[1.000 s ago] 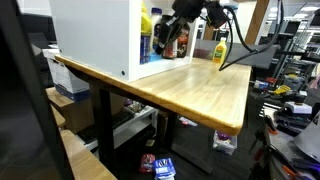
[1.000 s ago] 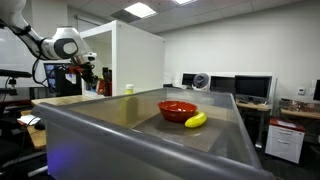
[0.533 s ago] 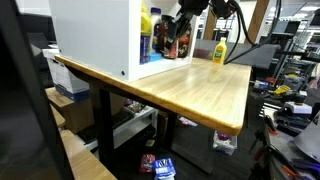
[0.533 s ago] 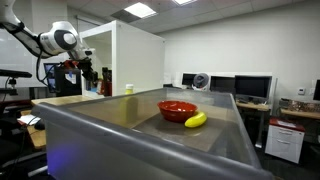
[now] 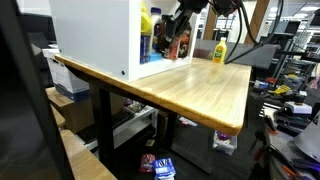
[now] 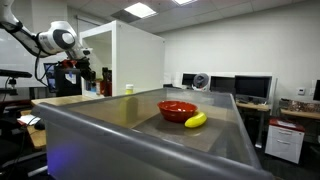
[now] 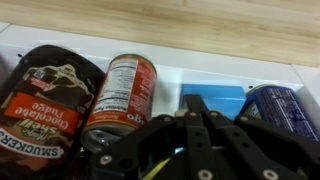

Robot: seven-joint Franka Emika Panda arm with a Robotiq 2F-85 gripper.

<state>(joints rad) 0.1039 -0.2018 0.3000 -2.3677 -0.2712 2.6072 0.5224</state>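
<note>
In the wrist view my gripper (image 7: pixel 195 103) is shut, its two black fingers pressed together with nothing between them. The tips point at a blue box (image 7: pixel 214 100) lying in a white shelf. Left of the box stands a red-labelled can (image 7: pixel 122 92), and further left a dark Smucker's chocolate fudge jar (image 7: pixel 48 97). A dark blue can (image 7: pixel 283 110) is at the right. In both exterior views the gripper (image 5: pixel 179 26) (image 6: pixel 84 74) hovers at the open side of the white cabinet (image 5: pixel 95 35) on the wooden table (image 5: pixel 190 88).
A yellow bottle (image 5: pixel 218 52) stands on the table beyond the cabinet. A red bowl (image 6: pixel 177 109) and a banana (image 6: pixel 196 120) lie on a grey surface near the camera. Desks with monitors (image 6: pixel 248 88) line the far wall.
The arm has lifted and swung slightly away from the cabinet opening since a second ago. Over the last half second it has barely moved. The gripper stays shut.
</note>
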